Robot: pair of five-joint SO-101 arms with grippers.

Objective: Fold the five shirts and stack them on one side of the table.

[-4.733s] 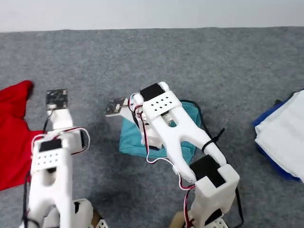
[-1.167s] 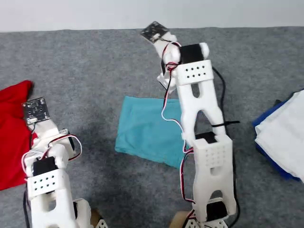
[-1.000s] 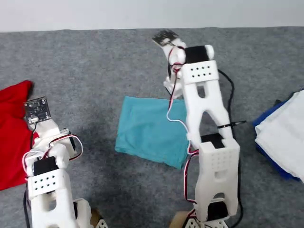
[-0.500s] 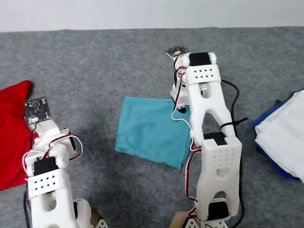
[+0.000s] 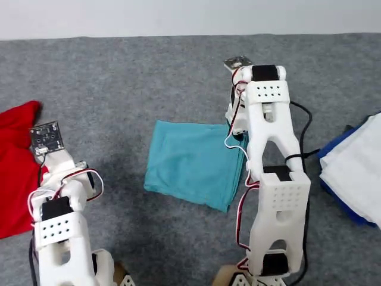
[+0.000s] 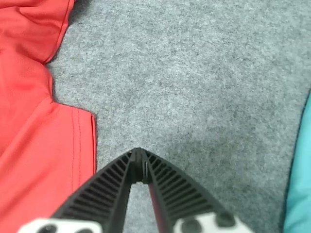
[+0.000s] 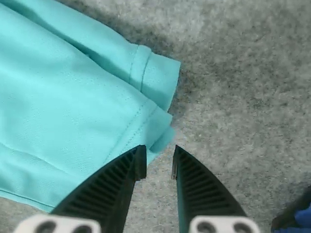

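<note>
A folded teal shirt (image 5: 193, 164) lies flat on the grey table in the middle. My right gripper (image 7: 159, 161) hovers over its far right corner, fingers slightly open around the corner's edge (image 7: 163, 138), not closed on it. In the high view the right arm (image 5: 268, 113) stands along the teal shirt's right side. A red shirt (image 5: 15, 161) lies spread at the left edge. My left gripper (image 6: 140, 162) is shut and empty over bare carpet, just right of the red shirt's (image 6: 39, 121) hem. Folded white and blue shirts (image 5: 354, 173) are stacked at the right edge.
Grey carpet (image 5: 119, 77) covers the table; its far edge meets a white wall. Bare carpet lies between the red and teal shirts and behind the teal shirt. A strip of teal (image 6: 299, 194) shows at the edge of the left wrist view.
The right arm swung from the table's far middle rightward and back toward the teal shirt's far right corner. The teal shirt lies flat, uncovered. The left arm pulled back earlier and has stayed still since.
</note>
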